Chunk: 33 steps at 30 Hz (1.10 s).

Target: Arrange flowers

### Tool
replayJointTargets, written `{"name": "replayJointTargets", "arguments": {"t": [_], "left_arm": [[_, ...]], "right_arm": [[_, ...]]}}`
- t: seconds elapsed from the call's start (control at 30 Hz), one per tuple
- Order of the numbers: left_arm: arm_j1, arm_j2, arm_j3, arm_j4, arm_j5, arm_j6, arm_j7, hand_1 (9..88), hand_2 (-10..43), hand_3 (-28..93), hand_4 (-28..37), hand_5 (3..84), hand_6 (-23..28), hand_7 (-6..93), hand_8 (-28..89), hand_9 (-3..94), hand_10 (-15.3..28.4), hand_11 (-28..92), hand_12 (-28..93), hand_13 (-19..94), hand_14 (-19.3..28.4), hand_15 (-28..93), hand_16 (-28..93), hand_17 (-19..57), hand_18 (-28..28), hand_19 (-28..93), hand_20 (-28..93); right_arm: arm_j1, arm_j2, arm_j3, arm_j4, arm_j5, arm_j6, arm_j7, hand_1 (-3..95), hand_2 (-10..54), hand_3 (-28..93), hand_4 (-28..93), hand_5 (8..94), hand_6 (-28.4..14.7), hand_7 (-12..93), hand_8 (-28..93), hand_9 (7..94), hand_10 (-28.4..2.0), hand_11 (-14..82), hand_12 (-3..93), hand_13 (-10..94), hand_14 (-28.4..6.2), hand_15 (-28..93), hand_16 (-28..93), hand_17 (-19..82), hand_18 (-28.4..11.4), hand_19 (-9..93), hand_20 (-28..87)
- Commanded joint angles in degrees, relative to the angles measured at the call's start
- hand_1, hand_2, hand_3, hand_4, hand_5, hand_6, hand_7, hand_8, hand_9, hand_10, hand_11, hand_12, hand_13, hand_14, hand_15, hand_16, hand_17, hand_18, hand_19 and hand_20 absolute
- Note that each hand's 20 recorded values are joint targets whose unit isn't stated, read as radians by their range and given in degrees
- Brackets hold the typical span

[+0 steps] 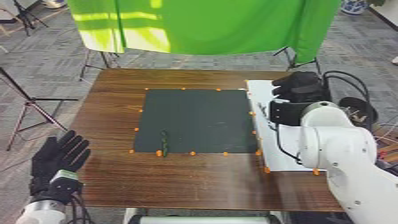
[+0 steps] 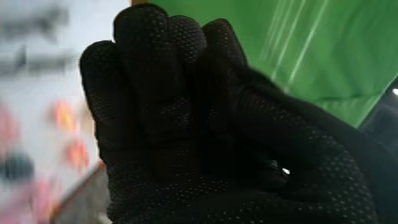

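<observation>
A dark grey square mat (image 1: 195, 120) lies flat on the brown wooden counter (image 1: 178, 185), with small orange pieces dotted along its edges. The task's thing, a thin green stem (image 1: 164, 142), rests on the mat near its left side, lengthwise toward the near edge, its near end close to one of the orange pieces. Just beside the mat on the right is a long white sheet (image 1: 284, 162), with thin dark pieces on its left part, too small to make out. The black-gloved right hand (image 1: 298, 87) is at the sheet's far end, apart from the stem; its fingers (image 2: 142, 75) are released, extended and close together, with the thumb alongside. The wrist view also has blurred pink and orange shapes (image 2: 64, 116) against a pale surface. The black-gloved left hand (image 1: 59, 156) is at the counter's left edge, fingers straight and a little spread, holding nothing. Beyond the counter hangs a bright green cloth (image 1: 213, 25).
</observation>
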Motion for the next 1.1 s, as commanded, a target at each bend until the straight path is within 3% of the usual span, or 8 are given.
{"name": "replayJointTargets", "arguments": {"t": [0.03,0.17,0.33,0.43,0.6,0.7,0.83,1.1], "left_arm": [[1.1,-0.79,-0.15,-0.47,-0.12,-0.58,0.42,30.3,14.7,70,-28.3,45.4,11.4,17.5,-9,37.9,17.7,31,10,27,18.3,46,-11,-6.3,15.8,40,7],[1.4,-0.68,-0.64,-0.68,-0.02,-0.41,0.80,30.3,14.7,70,-28.3,45.4,11.4,17.5,-9,37.9,17.6,31,10,27,18.3,45,-11,-6.3,15.8,40,7],[1.8,-0.78,-1.15,-0.83,-0.14,-0.21,1.03,30.3,14.7,70,-28.3,45.4,11.4,17.4,-9,38.0,17.7,31,10,27,18.3,45,-11,-6.3,15.8,40,7],[2.0,-0.96,-1.03,-0.92,-0.24,-0.13,1.06,30.3,14.7,70,-28.3,45.3,11.4,17.5,-9,38.0,17.7,31,10,27,18.3,45,-11,-6.3,15.8,40,7],[1.9,-1.01,-0.83,-0.96,0.01,-0.23,1.03,30.4,14.7,70,-28.3,45.4,11.4,17.6,-9,37.9,17.6,31,10,27,18.3,46,-11,-6.3,15.8,40,7],[1.6,-1.02,-0.69,-0.96,-0.05,0.47,1.16,30.5,14.8,70,-28.3,45.4,11.3,17.7,-9,38.0,17.6,31,10,27,18.3,45,-11,-6.4,15.8,40,7],[1.8,-1.25,-0.69,-0.95,0.05,0.15,0.95,30.5,14.8,70,-28.3,45.4,11.4,17.8,-9,37.2,17.5,31,10,26,18.2,46,-11,-6.4,15.8,41,7],[1.4,-1.49,-0.27,-0.77,-0.20,0.16,0.49,31.1,15.9,70,-28.3,45.5,11.3,17.8,-9,37.6,17.6,31,10,27,18.3,46,-12,-6.4,15.8,41,7]], "right_arm": [[-16.8,7.5,13.8,-2.6,-7.4,-8.1,1.3,29.6,3.5,92,-2,68.8,-7.7,19,-10,74.3,-19.7,19.7,17.2,71,-15.5,36,18,41,-20.7,71,9],[-25.3,7.8,24.3,-3.9,-8.4,-23.7,-0.2,31.4,-1.0,85,-14,62.4,-8.7,16,-10,66.2,-20.6,15.8,15.9,63,-17.0,32,16,34,-20.5,65,10],[-32.8,7.1,32.6,-5.3,-11.9,-38.0,-2.0,33.8,-6.6,81,-18,56.4,-8.5,14,-10,57.2,-19.7,11.7,14.7,54,-17.2,30,16,30,-20.5,72,15],[-32.6,7.8,30.4,-5.2,-18.0,-38.8,1.5,35.2,-9.4,80,-20,55.4,-8.2,13,-10,55.9,-19.3,10.7,15.0,54,-17.1,30,16,29,-20.9,73,18],[-31.2,8.0,29.0,-4.5,-20.2,-45.4,3.7,35.4,-9.5,77,-22,55.6,-8.5,12,-10,56.4,-19.6,10.4,15.1,55,-16.7,31,16,30,-21.4,77,20],[-30.7,7.9,27.8,-3.5,-19.7,-44.3,4.1,36.4,-9.5,75,-25,55.6,-8.4,12,-9,55.3,-19.4,9.9,15.2,54,-16.3,32,16,30,-21.5,78,19],[-30.7,7.7,27.2,-2.6,-20.0,-42.9,3.1,36.7,-9.5,75,-28,55.1,-8.3,11,-9,54.6,-19.2,9.7,15.3,54,-16.1,32,16,29,-21.3,78,19],[-28.5,7.9,23.6,2.1,-21.1,-39.3,0.6,44.1,-9.5,74,-28,56.6,-5.0,14,-10,56.7,-15.6,10.8,15.0,56,-13.7,33,16,29,-20.5,76,18]]}}
